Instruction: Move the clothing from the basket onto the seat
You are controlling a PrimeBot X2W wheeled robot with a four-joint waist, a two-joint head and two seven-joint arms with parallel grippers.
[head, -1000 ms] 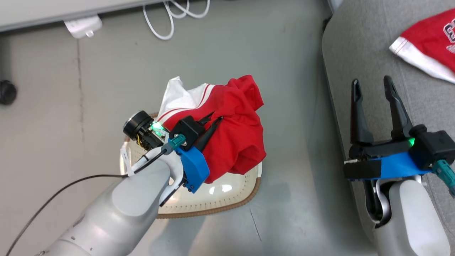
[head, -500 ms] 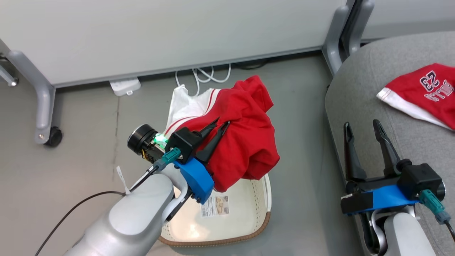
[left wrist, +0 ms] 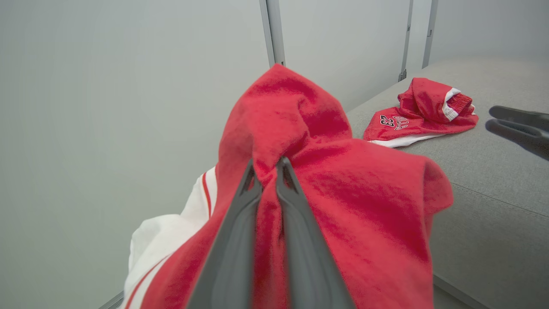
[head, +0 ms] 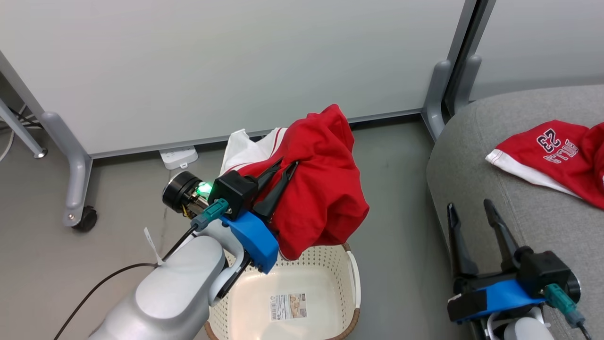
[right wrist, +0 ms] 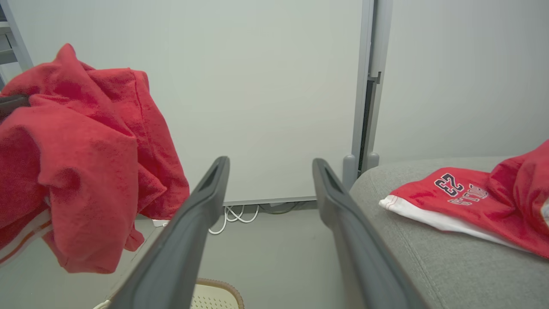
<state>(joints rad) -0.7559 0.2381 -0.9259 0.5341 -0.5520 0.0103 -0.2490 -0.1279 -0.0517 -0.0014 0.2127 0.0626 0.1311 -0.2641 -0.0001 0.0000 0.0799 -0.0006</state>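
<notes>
the left gripper (head: 289, 163) (left wrist: 266, 165) is pinched tight on a fold of a red garment (head: 321, 189) (left wrist: 343, 193) with white trim and stripes. its two dark fingers are pressed together with cloth bunched between the tips. the garment hangs in a crumpled bundle in the air above the basket (head: 325, 264), its lowest fold level with the basket's far rim in the head view; whether cloth and rim touch, i cannot tell. a white striped part trails off on the far side, toward the grey wall panel (head: 236, 66).

the cream basket stands on the grey floor (head: 396, 198), its perforated walls and brown rim in sight, with a printed label (head: 288, 307) stuck flat on its bare bottom.

the seat (head: 495, 156) (left wrist: 493, 180) (right wrist: 407, 240) is to the robot's right of the basket. a second garment (head: 552, 151) (left wrist: 411, 120) (right wrist: 463, 201), red with a white hem and a dark "23", lies spread on its upholstery.

the right gripper (head: 468, 205) (right wrist: 270, 163) is spread wide with nothing between its fingers. it hovers by the near edge of the seat, well apart from the second garment, fingers pointing toward the wall panel. in its wrist view the red garment (right wrist: 85, 150) hangs off to the left, and white cables (right wrist: 233, 214) lie on the floor at the foot of the panel.
</notes>
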